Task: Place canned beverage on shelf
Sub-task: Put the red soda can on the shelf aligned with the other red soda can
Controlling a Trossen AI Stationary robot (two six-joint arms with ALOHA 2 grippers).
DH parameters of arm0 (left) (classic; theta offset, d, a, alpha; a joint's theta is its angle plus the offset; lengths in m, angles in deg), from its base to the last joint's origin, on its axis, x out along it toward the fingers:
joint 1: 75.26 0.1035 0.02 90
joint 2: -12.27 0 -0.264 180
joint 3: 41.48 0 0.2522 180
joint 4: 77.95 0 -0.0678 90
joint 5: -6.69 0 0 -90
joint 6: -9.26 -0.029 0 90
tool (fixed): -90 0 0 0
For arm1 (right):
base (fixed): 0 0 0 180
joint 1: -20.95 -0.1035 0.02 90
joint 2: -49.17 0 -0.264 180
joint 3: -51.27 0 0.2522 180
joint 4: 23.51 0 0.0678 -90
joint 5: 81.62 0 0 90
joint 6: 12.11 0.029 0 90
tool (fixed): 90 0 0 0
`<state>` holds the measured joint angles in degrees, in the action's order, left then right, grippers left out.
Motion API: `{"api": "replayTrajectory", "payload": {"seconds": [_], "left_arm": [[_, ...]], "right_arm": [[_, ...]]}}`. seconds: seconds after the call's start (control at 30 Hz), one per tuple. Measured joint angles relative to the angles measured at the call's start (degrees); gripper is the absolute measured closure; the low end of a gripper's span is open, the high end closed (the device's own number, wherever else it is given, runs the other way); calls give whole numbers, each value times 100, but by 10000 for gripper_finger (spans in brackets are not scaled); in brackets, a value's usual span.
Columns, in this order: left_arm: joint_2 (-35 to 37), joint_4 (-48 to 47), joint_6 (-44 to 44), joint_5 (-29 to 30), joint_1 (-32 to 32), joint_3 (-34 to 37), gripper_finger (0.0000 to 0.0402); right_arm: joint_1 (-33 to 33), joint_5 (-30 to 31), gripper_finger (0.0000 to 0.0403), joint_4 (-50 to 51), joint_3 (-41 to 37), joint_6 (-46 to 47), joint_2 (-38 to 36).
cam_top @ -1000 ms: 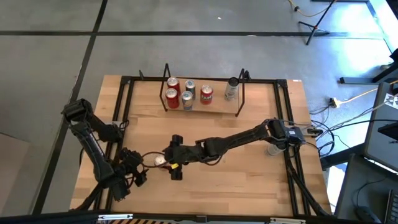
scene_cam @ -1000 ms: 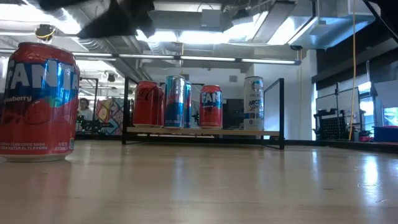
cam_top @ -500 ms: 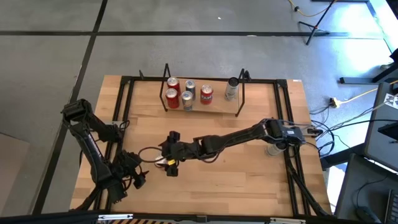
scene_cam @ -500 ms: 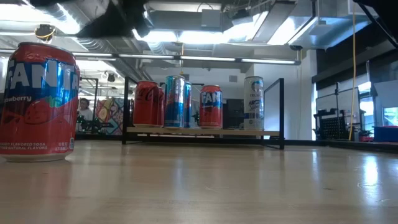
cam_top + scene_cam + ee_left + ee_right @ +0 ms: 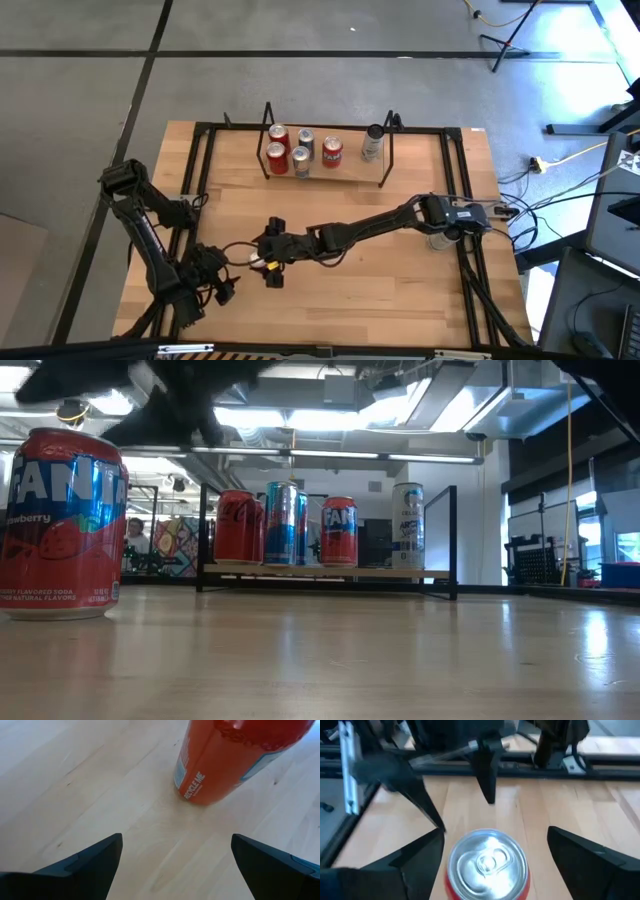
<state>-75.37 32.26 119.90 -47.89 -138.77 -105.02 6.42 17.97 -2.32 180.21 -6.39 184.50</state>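
A red Fanta can [image 5: 255,262] stands upright on the wood table, left of centre; it also shows in the low view [image 5: 62,525] and from above in the right wrist view [image 5: 487,862]. My right gripper [image 5: 267,257] is open, one finger on either side of the can's top, touching nothing. My left gripper [image 5: 213,277] is open and empty just to the can's left; its wrist view shows the can's lower wall [image 5: 225,760] ahead. The shelf [image 5: 383,160], a black rod rack with a wood floor, stands at the far middle and holds several cans.
The shelf's cans [image 5: 285,525] crowd its left and middle, with a tall white one [image 5: 407,525] near its right end. Black frame rails [image 5: 200,170] run along the table's sides. A pale can-like thing [image 5: 438,240] stands by my right arm's base.
My right gripper has gone toward the table's left edge, to the red can, and its open fingers now stand on either side of the can. The can has stayed where it was.
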Motion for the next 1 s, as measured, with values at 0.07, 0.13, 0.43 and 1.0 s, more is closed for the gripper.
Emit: {"api": "replayTrajectory", "payload": {"seconds": [0.07, 0.13, 0.43, 1.0], "left_arm": [[0, 32, -2, -2, 0, 0, 30], [0, 29, -1, -6, 0, 0, 30], [0, 20, -21, -20, 0, 0, 30], [0, 55, -239, -129, 0, -126, 30]], "right_arm": [[4, -13, 58, -81, 0, 0, 91], [2, -10, 58, -80, 2, 2, 142], [-7, -34, 59, 31, -5, 0, 373], [-2, -114, 139, -104, -257, 151, 303]]}}
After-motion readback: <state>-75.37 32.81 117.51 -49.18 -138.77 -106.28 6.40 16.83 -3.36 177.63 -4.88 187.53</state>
